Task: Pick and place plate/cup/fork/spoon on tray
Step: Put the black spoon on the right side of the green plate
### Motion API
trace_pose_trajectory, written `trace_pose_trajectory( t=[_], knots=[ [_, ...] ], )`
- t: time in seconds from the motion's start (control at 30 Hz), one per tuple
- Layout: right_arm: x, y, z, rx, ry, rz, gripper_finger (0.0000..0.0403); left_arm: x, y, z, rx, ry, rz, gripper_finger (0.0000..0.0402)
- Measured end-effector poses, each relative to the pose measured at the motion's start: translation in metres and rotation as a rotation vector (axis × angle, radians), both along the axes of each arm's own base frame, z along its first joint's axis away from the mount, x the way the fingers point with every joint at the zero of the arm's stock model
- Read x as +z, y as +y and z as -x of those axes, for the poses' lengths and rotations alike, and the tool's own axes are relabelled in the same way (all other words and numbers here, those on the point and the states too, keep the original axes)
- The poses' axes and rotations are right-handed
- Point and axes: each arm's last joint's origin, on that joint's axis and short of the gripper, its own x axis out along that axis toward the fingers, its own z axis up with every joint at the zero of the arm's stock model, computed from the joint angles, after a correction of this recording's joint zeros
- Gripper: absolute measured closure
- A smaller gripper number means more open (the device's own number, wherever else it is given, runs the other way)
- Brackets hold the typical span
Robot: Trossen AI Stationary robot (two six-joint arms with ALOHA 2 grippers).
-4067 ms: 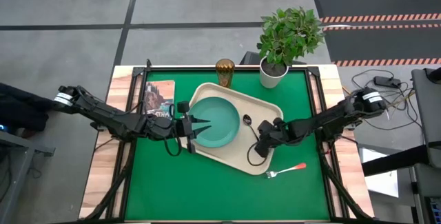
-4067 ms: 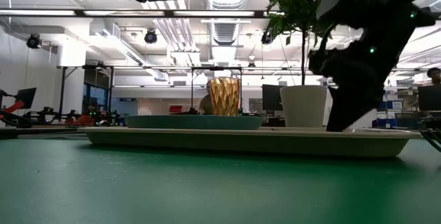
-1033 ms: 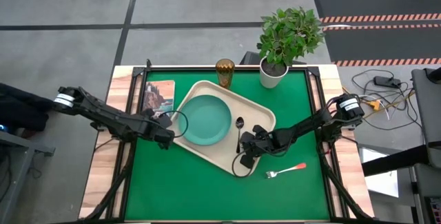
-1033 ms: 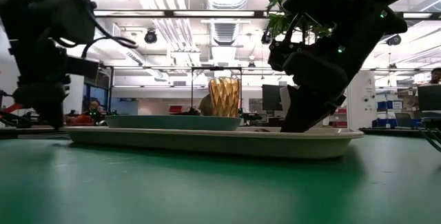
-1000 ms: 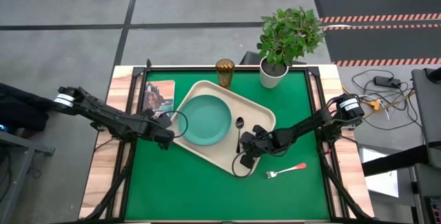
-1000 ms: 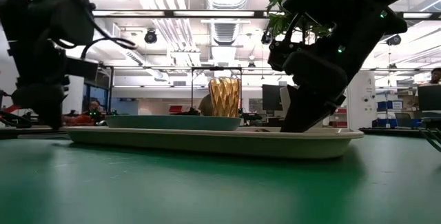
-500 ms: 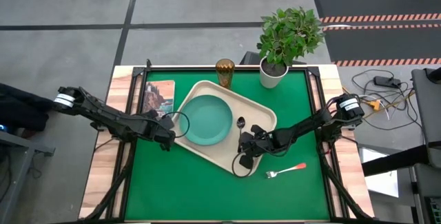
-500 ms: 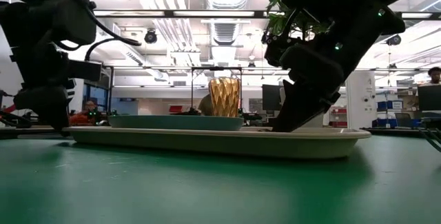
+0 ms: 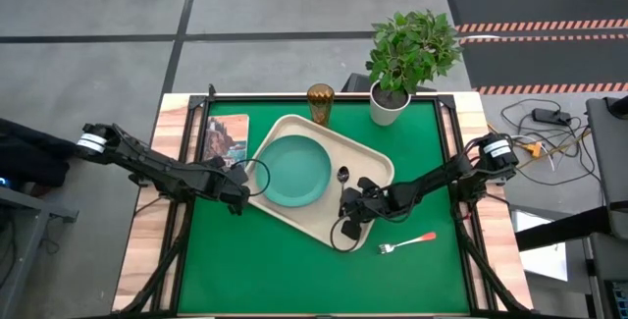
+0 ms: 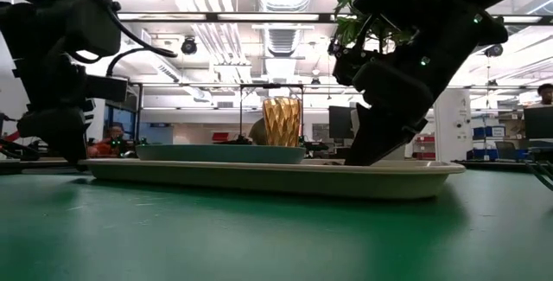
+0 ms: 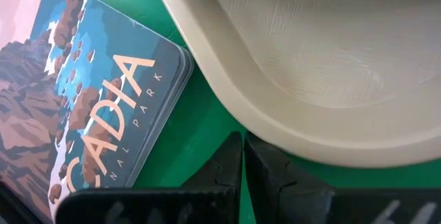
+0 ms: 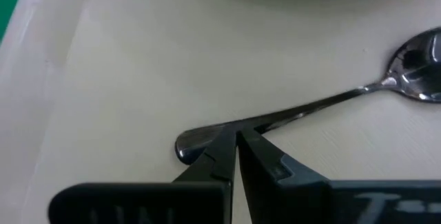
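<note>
The cream tray (image 9: 312,223) lies askew on the green mat, with the teal plate (image 9: 294,170) resting flat on it. The dark spoon (image 9: 342,174) lies on the tray beside the plate. My right gripper (image 9: 344,199) is shut on the spoon's handle. My left gripper (image 9: 241,199) is shut, low at the tray's left corner. The amber cup (image 9: 320,101) stands upright on the mat beyond the tray's far edge. The red-handled fork (image 9: 407,241) lies on the mat off the tray's near right side. My right gripper pinches the spoon's handle (image 12: 258,122) near its free end (image 12: 193,145) between its two fingertips, which lie across the handle. The fingers slant down from the table's right. The spoon lies on the tray floor (image 12: 124,58), its bowl (image 12: 420,65) toward the far edge. My left gripper's shut fingertips (image 11: 234,156) stand right at the outer edge of the tray's rim (image 11: 275,131), coming from the table's left. I cannot tell whether they touch it.
A picture-covered book (image 9: 226,142) lies on the mat left of the tray, close to my left gripper. A white pot with a leafy plant (image 9: 390,103) stands at the far right, next to the cup.
My right gripper has gone a little toward the table's left and the near edge, over the spoon's handle, which it now covers in the high view. The tray, with the plate on it, has slid slightly toward the table's left.
</note>
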Motion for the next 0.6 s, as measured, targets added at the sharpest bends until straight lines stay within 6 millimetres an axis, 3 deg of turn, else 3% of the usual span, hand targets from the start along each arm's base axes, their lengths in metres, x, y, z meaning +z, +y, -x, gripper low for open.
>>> trace_pose_trajectory(
  t=[0.33,0.6],
  knots=[
    [-0.018,0.003,-0.014,0.0,-0.077,0.027,0.0394,0.0,0.0,0.0,0.0,-0.001,0.0,0.0401],
    [-0.014,0.003,-0.021,0.011,-0.14,0.014,0.0394,0.0,0.0,0.0,-0.001,-0.001,0.0,0.0401]
  ],
)
